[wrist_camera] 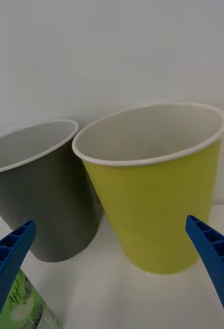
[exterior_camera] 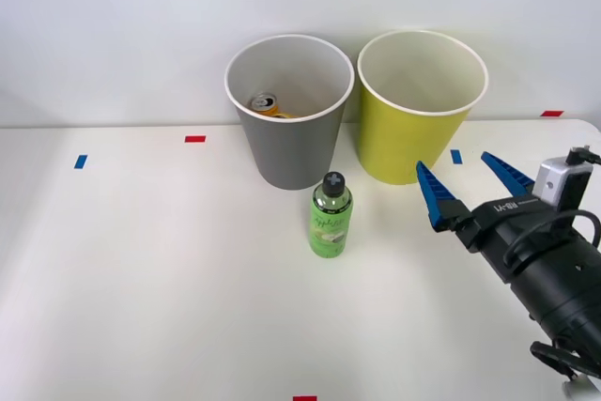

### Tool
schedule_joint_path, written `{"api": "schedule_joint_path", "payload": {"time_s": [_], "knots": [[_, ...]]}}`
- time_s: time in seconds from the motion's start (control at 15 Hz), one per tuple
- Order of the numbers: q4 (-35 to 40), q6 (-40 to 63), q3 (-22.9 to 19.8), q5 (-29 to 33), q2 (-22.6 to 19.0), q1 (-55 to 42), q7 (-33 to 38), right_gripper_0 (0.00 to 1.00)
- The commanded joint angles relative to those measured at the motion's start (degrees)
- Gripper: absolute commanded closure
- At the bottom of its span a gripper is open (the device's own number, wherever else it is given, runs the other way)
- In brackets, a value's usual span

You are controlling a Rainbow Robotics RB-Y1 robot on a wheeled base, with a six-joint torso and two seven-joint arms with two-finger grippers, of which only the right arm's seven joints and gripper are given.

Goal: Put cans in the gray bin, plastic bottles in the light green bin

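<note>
A gray bin [exterior_camera: 289, 138] stands at the back of the table, and an orange-and-white can [exterior_camera: 267, 104] lies inside it. To its right stands the light green bin [exterior_camera: 413, 133]. A green plastic bottle [exterior_camera: 331, 214] with a black cap stands upright just in front of the gray bin. My right gripper [exterior_camera: 467, 185] is open and holds nothing, high over the table right of the bottle and in front of the light green bin. In the right wrist view both blue fingers [wrist_camera: 6, 262] frame the light green bin [wrist_camera: 158, 205], with the gray bin [wrist_camera: 45, 205] beside it and the bottle's label [wrist_camera: 27, 308] at the corner.
Red tape marks [exterior_camera: 194, 139] and blue tape marks [exterior_camera: 80, 161] lie on the white table [exterior_camera: 169, 279]. A white wall stands right behind the bins. Open tabletop stretches to the left and in front of the bottle.
</note>
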State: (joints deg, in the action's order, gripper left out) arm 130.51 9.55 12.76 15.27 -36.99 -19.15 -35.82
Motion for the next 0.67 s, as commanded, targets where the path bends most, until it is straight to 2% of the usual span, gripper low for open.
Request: {"api": "schedule_joint_path", "payload": {"time_s": [0.07, 0.4, 0.67], "knots": [[-0.08, -0.15, -1.86, 3.37, 4.03, -4.05, 0.13, 0.00], [-0.08, -0.33, -5.20, 3.54, 10.71, -9.06, -0.13, 0.00], [-0.08, -1.64, -7.22, 3.54, 13.96, -12.75, -0.13, 0.00]]}}
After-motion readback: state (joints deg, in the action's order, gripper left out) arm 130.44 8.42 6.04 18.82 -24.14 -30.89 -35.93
